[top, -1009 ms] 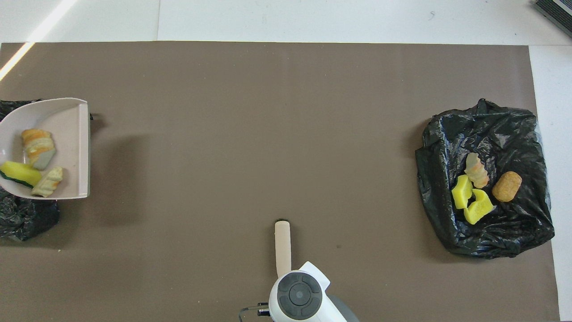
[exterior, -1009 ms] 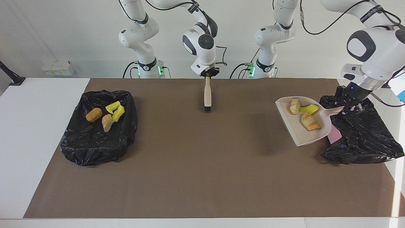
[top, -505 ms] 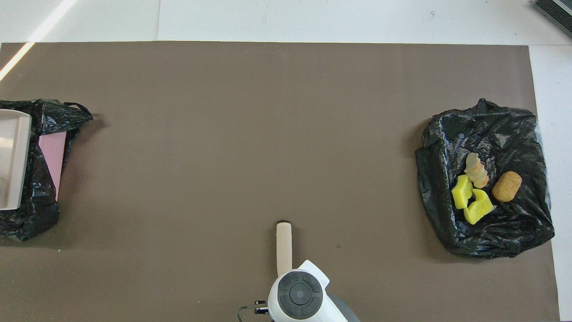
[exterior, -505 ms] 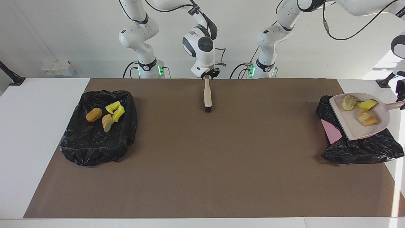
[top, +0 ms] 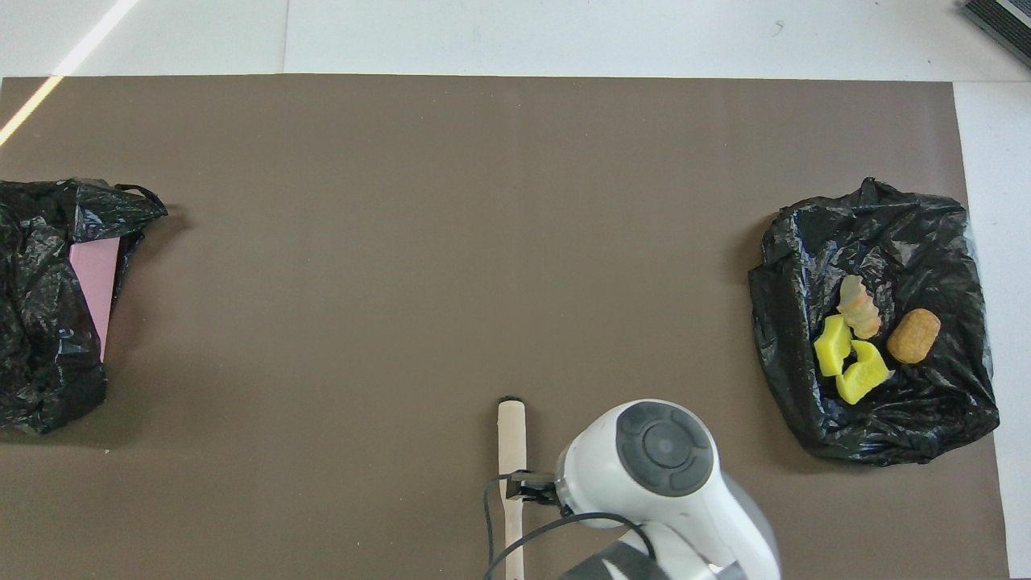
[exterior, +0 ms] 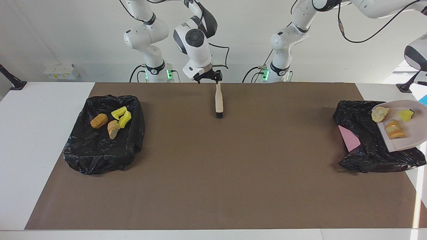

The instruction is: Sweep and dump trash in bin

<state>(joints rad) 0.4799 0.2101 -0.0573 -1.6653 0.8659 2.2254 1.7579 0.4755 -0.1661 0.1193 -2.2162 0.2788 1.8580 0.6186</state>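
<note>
The beige dustpan (exterior: 405,136) hangs over the black bag bin (exterior: 363,150) at the left arm's end, cut off by the view's edge. It carries three trash scraps: a tan one (exterior: 379,114), an orange-striped one (exterior: 394,129) and a yellow one with a green side (exterior: 406,115). My left gripper is out of view. The beige hand brush (exterior: 219,101) lies on the brown mat near the robots. My right gripper (exterior: 208,79) is open just above its handle end. In the overhead view the right gripper (top: 523,489) is beside the brush (top: 511,435).
A second black bag (exterior: 103,146) at the right arm's end holds several scraps: an orange-brown one (exterior: 99,120), two yellow ones (exterior: 119,112) and a tan one (exterior: 113,129). A pink sheet (exterior: 348,141) pokes out of the bin. The bin also shows in the overhead view (top: 40,346).
The dustpan with its three scraps moved from beside the bin to over it and left the overhead view. My right gripper let go of the brush handle and swung toward the right arm's end.
</note>
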